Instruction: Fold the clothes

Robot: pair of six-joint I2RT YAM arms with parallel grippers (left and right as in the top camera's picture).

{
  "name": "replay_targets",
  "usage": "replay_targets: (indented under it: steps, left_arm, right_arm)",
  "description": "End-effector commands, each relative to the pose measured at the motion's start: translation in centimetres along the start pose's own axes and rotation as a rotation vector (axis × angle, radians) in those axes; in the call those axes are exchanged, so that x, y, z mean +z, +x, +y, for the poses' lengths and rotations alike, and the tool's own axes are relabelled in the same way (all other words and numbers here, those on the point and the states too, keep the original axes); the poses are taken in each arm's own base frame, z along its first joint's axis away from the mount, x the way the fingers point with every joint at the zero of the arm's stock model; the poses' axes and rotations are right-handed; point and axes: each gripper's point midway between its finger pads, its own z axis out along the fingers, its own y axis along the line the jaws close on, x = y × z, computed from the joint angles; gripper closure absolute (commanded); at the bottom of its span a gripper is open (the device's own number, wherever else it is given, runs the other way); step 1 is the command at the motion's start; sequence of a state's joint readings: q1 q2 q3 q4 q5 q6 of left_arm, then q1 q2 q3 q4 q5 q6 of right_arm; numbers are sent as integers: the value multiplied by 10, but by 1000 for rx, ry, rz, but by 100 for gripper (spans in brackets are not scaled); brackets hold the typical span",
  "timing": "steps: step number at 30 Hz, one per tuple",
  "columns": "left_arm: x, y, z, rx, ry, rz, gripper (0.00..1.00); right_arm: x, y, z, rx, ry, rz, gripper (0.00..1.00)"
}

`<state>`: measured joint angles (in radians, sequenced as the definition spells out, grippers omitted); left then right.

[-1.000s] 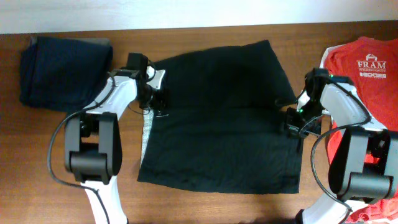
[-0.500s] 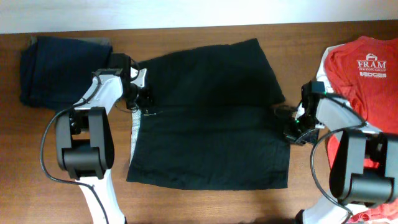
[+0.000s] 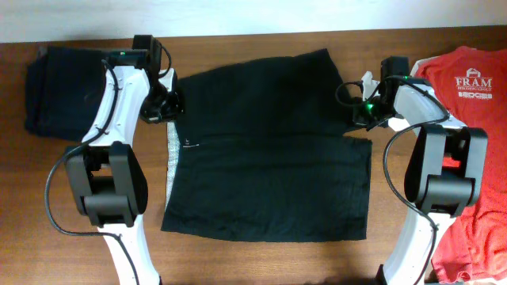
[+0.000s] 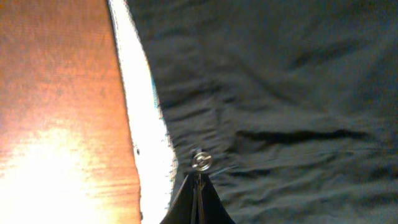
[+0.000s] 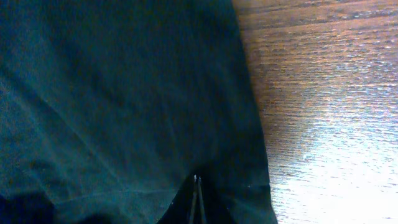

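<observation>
Lying spread flat across the middle of the wooden surface (image 3: 24,198), the clothes (image 3: 269,166) are one black shorts-like garment, its pale inner band (image 3: 170,166) running down the edge nearest the left arm. The left gripper (image 3: 168,107) hovers over the garment's edge on that side, clenched. In the left wrist view its tips (image 4: 198,177) meet in a point over the fabric just beside the white band (image 4: 146,124), with a small metal snap (image 4: 200,161) right above them. The right gripper (image 3: 360,117) is at the opposite far edge of the garment, also clenched. Its wrist view shows the tips (image 5: 196,180) together over black cloth, close to where the fabric ends and bare wood begins. Whether either gripper has a fold of cloth pinched cannot be told. A red T-shirt (image 3: 467,87) lies beyond the right arm, and dark navy folded clothes (image 3: 67,91) lie beyond the left arm.
</observation>
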<state>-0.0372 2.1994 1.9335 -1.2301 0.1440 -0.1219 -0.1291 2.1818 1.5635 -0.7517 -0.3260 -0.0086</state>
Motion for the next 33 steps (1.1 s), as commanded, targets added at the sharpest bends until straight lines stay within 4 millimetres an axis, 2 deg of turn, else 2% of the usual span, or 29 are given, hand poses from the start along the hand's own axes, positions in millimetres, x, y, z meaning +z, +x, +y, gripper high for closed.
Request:
replay_targets:
  steps: [1,3,5,7,11,13,14,15,16,18,20,21,24,29,30,31,32,33]
  left_arm:
    - [15,14,12,-5,-68,42,99]
    - [15,12,12,-4,-67,35,100]
    - [15,14,12,-4,-68,40,99]
    - [15,15,12,-5,-68,46,99]
    - [15,16,12,-4,-70,49,100]
    - [15,16,13,-5,-70,49,99]
    - [15,15,12,-5,-69,47,99]
    - [16,14,12,-4,-69,41,99]
    - [16,12,12,-3,-67,31,100]
    - [18,14,12,-2,-68,38,100]
    - [27,21,14,-5,-71,62,100]
    - [29,22,15,-5,-71,63,99]
    - [36,25,15,-5,-72,71,99]
    - [36,26,16,-5,-72,73,100]
    - [37,25,16,-5,-72,70,99]
    - [36,23,15,-4,-70,59,100]
    - [31,20,14,-3,-69,48,99]
    - [22,17,12,-7,-67,32,100]
  right_arm:
    - [14,20,-50,60,255,79,96]
    - [12,22,-54,76,260,85,96]
    - [5,30,-74,156,387,102,96]
    - [4,29,-72,155,380,100,96]
    - [-22,23,-84,247,401,111,96]
    - [-42,-1,-56,233,262,72,96]
    - [-54,-17,-24,169,120,46,96]
    - [-54,-24,3,123,-16,32,96]
    - [-42,-24,19,38,-43,34,96]
    - [-18,-20,24,-25,-17,34,96]
    - [9,-7,18,-46,28,37,96]
    - [12,-3,13,-29,52,43,96]
    - [24,23,-31,57,269,82,96]
    - [16,27,-55,130,410,75,96]
    - [18,24,-48,132,364,69,96]
    - [14,14,-23,78,232,62,95]
    - [5,7,-18,80,218,52,90]
    - [-15,-4,-11,81,217,32,88]
